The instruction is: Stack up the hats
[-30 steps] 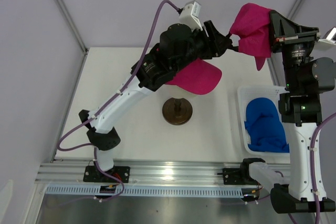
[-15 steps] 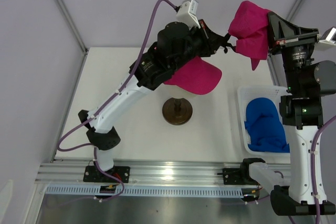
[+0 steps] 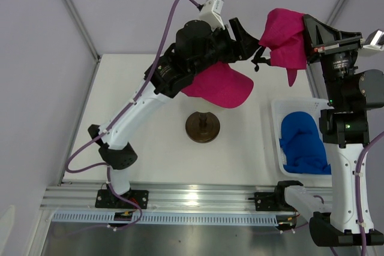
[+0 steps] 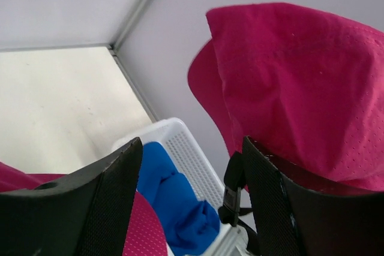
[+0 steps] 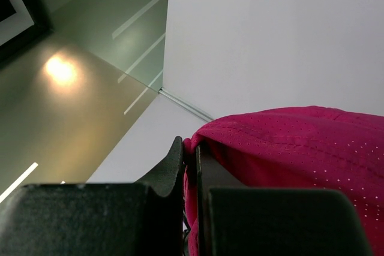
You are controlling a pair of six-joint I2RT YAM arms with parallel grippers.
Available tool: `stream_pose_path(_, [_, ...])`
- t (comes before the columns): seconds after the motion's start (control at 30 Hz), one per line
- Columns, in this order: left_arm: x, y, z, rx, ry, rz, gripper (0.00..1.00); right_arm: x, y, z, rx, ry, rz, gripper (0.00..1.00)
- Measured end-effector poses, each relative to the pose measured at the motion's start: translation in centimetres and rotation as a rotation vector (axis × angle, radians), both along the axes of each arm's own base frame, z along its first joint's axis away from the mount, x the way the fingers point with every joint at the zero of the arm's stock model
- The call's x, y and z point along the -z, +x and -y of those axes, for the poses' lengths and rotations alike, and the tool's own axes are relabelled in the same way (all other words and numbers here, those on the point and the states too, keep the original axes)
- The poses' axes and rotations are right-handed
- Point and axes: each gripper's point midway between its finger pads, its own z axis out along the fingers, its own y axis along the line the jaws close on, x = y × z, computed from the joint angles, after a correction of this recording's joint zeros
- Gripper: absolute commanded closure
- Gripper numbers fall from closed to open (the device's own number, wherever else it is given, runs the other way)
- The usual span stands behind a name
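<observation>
**A:** What could go wrong from here?

**B:** The held pink hat (image 3: pixel 285 40) is pinched at one edge only by the closed right gripper (image 5: pixel 189 148), high at the far right. The left gripper (image 4: pixel 191 142) is spread wide with nothing between its fingers, just beside the hat's strap. If it is closed carelessly, the strap alone could be caught. The fabric could also be tugged out of the right-hand pinch.

**A:** And the other hats?

**B:** A second pink hat (image 3: pixel 219 85) is seen raised beyond the dark stand (image 3: pixel 203 127), directly under the left forearm. Its support is hidden, and it could be brushed off by a low sweep. A blue heap (image 3: pixel 303 142) is seen in the white basket (image 3: pixel 277 112) at the right; how many hats it holds cannot be told.

**A:** Where is open room to be found?

**B:** Bare table (image 3: pixel 138 100) is offered to the left of the stand and nearer than it. The far right is crowded by both arms, the basket rim and the table's edge, so a dropped hat could be lost over that edge.
</observation>
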Motion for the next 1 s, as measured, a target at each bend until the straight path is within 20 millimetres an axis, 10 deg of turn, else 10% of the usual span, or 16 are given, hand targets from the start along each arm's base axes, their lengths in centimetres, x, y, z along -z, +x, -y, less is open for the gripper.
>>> stream_pose_path(0.5, [4.7, -1.2, 2.3, 0.085, 0.058, -0.097, 0.27, 0.3, 0.2, 0.9, 0.09, -0.061, 0.009, 1.0])
stream_pose_path(1.0, [3.2, -1.2, 4.2, 0.118, -0.039, -0.107, 0.36, 0.9, 0.4, 0.7, 0.074, -0.059, 0.009, 1.0])
